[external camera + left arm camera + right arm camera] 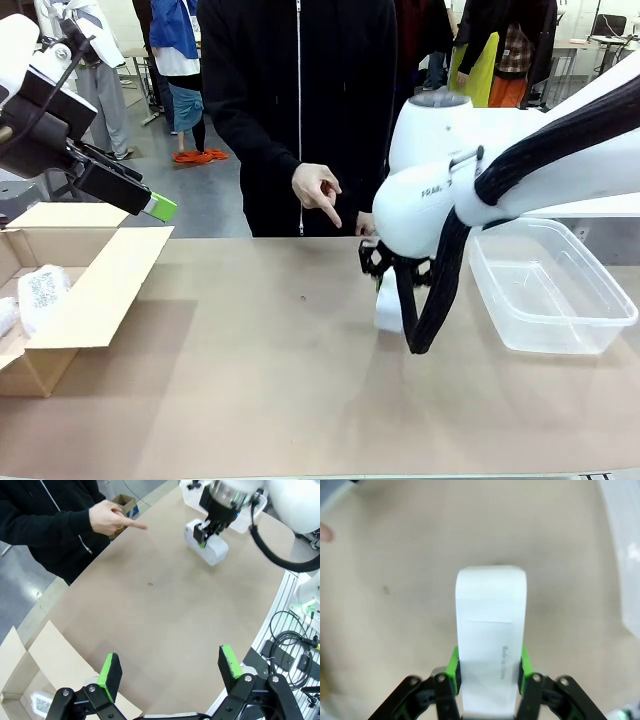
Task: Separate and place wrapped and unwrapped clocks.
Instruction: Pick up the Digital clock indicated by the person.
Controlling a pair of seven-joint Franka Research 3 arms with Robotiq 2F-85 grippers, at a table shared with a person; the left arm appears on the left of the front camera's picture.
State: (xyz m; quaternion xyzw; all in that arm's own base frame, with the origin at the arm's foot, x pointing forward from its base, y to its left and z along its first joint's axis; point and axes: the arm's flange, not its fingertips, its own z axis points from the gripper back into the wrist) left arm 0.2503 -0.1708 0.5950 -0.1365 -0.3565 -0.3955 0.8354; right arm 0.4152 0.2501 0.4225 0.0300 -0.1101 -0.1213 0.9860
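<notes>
My right gripper (392, 278) is shut on the unwrapped clock (388, 312), a smooth white block, at the table's middle right. I cannot tell whether the block touches the tabletop. In the right wrist view the clock (491, 625) sits between the green pads (453, 667) of that gripper (490, 669). The left wrist view shows the same clock (211, 549) at the far side. A wrapped bundle (40, 292) lies in the cardboard box (95, 300) at the left. My left gripper (155, 206) hangs open above the box, with nothing between its fingers (110, 672).
A clear plastic tub (560, 335) stands at the right, close to the right arm. The person's hand (318, 192) points down at the table's far edge, and it also appears in the left wrist view (111, 517). The tabletop (250, 380) is brown.
</notes>
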